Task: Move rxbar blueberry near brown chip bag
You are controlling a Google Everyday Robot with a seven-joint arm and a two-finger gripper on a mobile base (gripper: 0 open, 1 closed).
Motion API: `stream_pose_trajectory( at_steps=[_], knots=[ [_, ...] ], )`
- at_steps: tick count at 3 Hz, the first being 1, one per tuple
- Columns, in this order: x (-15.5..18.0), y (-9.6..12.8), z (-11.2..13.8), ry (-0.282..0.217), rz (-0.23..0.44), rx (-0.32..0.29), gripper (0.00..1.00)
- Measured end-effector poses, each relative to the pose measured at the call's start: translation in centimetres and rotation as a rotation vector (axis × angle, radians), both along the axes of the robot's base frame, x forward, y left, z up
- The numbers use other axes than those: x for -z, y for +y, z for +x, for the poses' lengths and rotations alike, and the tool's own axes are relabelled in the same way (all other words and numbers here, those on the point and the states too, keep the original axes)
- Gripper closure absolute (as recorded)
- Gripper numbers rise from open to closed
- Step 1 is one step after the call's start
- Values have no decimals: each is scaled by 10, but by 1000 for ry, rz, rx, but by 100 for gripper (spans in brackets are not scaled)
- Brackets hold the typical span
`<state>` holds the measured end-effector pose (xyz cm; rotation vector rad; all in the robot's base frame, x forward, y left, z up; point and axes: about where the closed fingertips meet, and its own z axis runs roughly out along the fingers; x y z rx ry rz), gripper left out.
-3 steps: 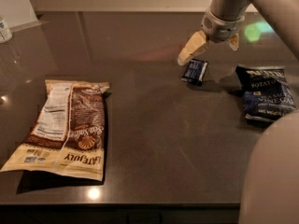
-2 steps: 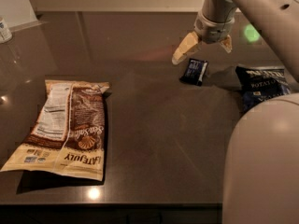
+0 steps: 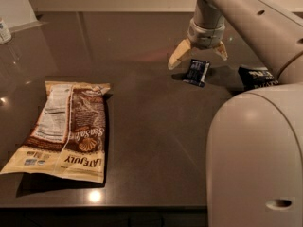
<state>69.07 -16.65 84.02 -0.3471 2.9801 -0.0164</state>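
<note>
The rxbar blueberry (image 3: 196, 72), a small flat dark blue wrapper with white lettering, lies on the dark table right of centre. My gripper (image 3: 199, 54) hangs just above and behind it, fingers spread open with nothing between them; one cream fingertip (image 3: 178, 56) is left of the bar, the other (image 3: 220, 50) is to its right. The brown chip bag (image 3: 66, 131), brown and cream with "Late July" and "Sea Salt" lettering and a white nutrition panel, lies flat at the left front of the table, far from the bar.
A dark blue crinkled chip bag (image 3: 258, 76) lies right of the bar, partly hidden by my arm (image 3: 255, 145), which fills the right foreground. A white container (image 3: 4, 30) stands at the far left edge. The table's front edge (image 3: 104, 206) runs along the bottom.
My gripper has moved a little left and lower over the bar. My arm has swung in and now covers more of the right side and the blue chip bag. The bar and brown bag have not moved.
</note>
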Motion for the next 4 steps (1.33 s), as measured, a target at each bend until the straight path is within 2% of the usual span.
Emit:
stream_pose_trajectory(
  at_steps=[1, 2, 4],
  knots=[
    [12, 4, 0, 29, 2, 25, 0],
    [20, 5, -1, 48, 7, 43, 18],
    [18, 5, -3, 54, 18, 54, 64]
  ],
)
